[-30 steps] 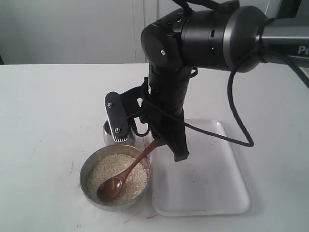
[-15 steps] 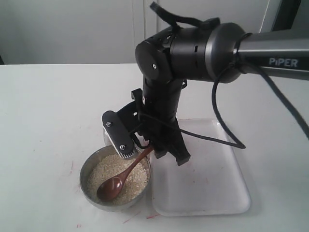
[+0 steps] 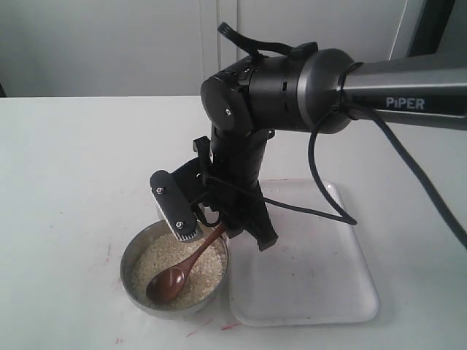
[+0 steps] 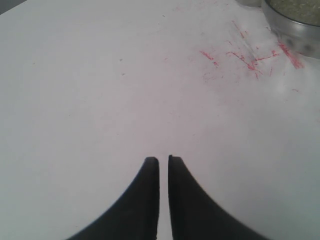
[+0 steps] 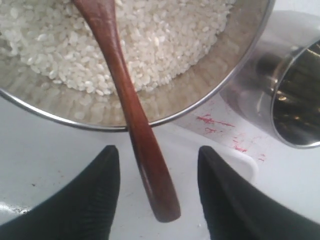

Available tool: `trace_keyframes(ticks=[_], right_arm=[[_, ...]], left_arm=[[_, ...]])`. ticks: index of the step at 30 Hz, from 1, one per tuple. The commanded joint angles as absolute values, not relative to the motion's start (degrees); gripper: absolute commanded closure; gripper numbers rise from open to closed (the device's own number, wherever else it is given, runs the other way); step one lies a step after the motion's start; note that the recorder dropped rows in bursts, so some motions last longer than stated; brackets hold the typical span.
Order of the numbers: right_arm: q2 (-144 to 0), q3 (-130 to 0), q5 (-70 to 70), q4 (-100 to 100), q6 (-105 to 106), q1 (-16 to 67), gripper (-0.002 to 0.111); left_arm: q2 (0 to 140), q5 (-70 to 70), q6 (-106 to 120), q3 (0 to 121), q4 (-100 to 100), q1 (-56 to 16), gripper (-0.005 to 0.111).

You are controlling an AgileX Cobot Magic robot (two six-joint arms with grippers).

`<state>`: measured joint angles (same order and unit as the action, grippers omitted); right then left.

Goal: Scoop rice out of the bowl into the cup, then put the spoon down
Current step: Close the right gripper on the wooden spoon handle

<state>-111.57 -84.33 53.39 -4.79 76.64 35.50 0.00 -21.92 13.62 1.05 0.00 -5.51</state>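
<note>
The steel bowl (image 3: 131, 257) holds a heap of off-white rice (image 3: 195, 264). The wooden spoon (image 3: 182, 273) lies with its head on the rice and its handle leaning over the rim toward the tray. My right gripper (image 3: 219, 230) stands open astride the handle's end. In the right wrist view the spoon (image 5: 131, 107) runs between that gripper's (image 5: 159, 152) jaws without touching either, above the bowl (image 5: 200, 106) and rice (image 5: 160, 35). The steel cup (image 5: 295, 95) stands just behind the bowl. My left gripper (image 4: 163, 159) is shut over bare table, with nothing in it.
A clear plastic tray (image 3: 314, 284) lies right of the bowl; its corner (image 5: 242, 162) sits under the right gripper. Red scratch marks (image 4: 235, 55) stain the white table near the bowl's wall (image 4: 292, 30). The right arm's cable (image 3: 321, 208) loops over the tray.
The right arm has swung left and lowered, bringing its open fingers down around the spoon handle's end. Spoon, bowl and rice have not moved.
</note>
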Motion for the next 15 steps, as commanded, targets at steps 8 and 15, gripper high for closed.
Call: trace_keyframes(ticks=[8, 15], right_arm=[[-111.6, -84.6, 54.7, -4.7, 76.6, 35.5, 0.062], [-111.8, -84.6, 54.1, -4.7, 76.6, 35.5, 0.062]], left_arm=[[0.0, -24.9, 13.4, 0.6, -0.3, -5.8, 0.092], [0.0, -24.9, 13.4, 0.6, -0.3, -5.8, 0.092]])
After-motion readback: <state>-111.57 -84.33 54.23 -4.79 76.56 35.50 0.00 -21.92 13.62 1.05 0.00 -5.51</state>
